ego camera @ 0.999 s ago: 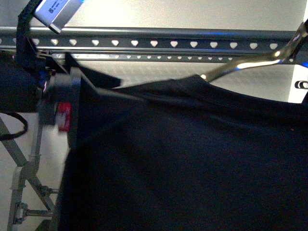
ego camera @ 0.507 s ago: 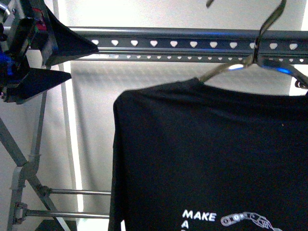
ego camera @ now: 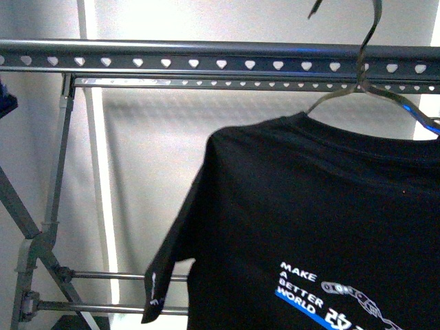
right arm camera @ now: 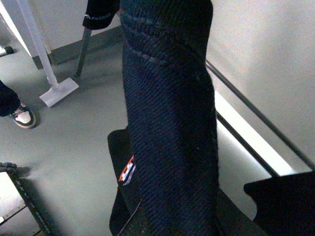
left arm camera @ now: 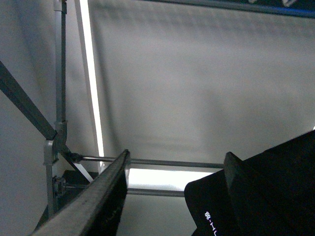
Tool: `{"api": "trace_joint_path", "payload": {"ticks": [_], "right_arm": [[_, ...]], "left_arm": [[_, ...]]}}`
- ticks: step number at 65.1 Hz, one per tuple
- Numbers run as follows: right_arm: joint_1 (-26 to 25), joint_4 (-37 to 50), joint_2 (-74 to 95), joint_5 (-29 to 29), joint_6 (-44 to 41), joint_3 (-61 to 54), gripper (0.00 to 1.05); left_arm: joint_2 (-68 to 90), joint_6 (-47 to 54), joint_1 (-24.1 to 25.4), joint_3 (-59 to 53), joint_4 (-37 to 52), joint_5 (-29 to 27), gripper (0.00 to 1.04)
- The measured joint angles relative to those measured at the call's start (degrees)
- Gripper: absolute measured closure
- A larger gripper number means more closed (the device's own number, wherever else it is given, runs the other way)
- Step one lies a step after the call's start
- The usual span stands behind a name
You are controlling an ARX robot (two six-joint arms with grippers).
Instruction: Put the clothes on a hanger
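Observation:
The clothes (ego camera: 316,206), a black T-shirt with white "MAKE A BETTER WORLD" print, hang on a thin wire hanger (ego camera: 368,69) at the right of the front view. The wire hook rises past the hanger (ego camera: 206,63), the dark grey rail with heart-shaped holes; its top is out of frame. My right gripper (right arm camera: 172,216) is shut on the ribbed collar of the clothes (right arm camera: 167,108). My left gripper (left arm camera: 177,196) is open and empty, with the free sleeve (left arm camera: 211,211) beyond its fingers. Only the tip of my left gripper shows in the front view.
The rack's upright post (ego camera: 58,172), slanted braces and low crossbars (ego camera: 103,275) stand at the left before a white wall. The right wrist view shows grey floor, a white rack foot (right arm camera: 58,92) and a person's shoe (right arm camera: 22,117).
My left gripper has let go of the shirt's shoulder and almost left the front view. The shirt has moved up and to the right, showing more of its print; its sleeve now hangs free.

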Motion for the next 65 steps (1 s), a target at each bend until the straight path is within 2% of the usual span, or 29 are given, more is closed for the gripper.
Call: {"api": "trace_joint_path", "payload": {"ticks": [7,9,16,28,38,52,65], "right_arm": [[-1.1,1.8,0.0,2.0,7.5,-0.4,0.95],[-1.5,2.8,0.0,2.9,11.0,-0.4,0.95],[-2.1,5.1,0.2,5.1,16.6,-0.2,0.95],[-2.7,7.3,2.6,6.8,27.5,3.8,0.95],[-3.0,7.7,7.0,8.5,38.6,11.7,0.95],[-2.8,6.2,14.6,12.1,49.9,23.4,0.95],[-0.4,3.8,20.7,16.6,56.2,31.8,0.95]], "left_arm": [[-5.6,0.7,-0.9,-11.4,4.9,-0.6,0.76],[-7.2,0.8,-2.1,-14.5,6.1,-2.6,0.84],[-10.6,1.0,-3.4,-20.0,8.0,-3.3,1.02],[-15.6,1.0,-3.7,-26.9,9.7,-3.4,1.01],[-20.2,1.0,-3.7,-31.9,9.9,-3.4,1.01],[-27.4,1.1,-3.7,-37.3,8.5,-3.4,1.01],[-35.4,1.2,-3.7,-41.1,4.1,-3.5,1.01]]}}
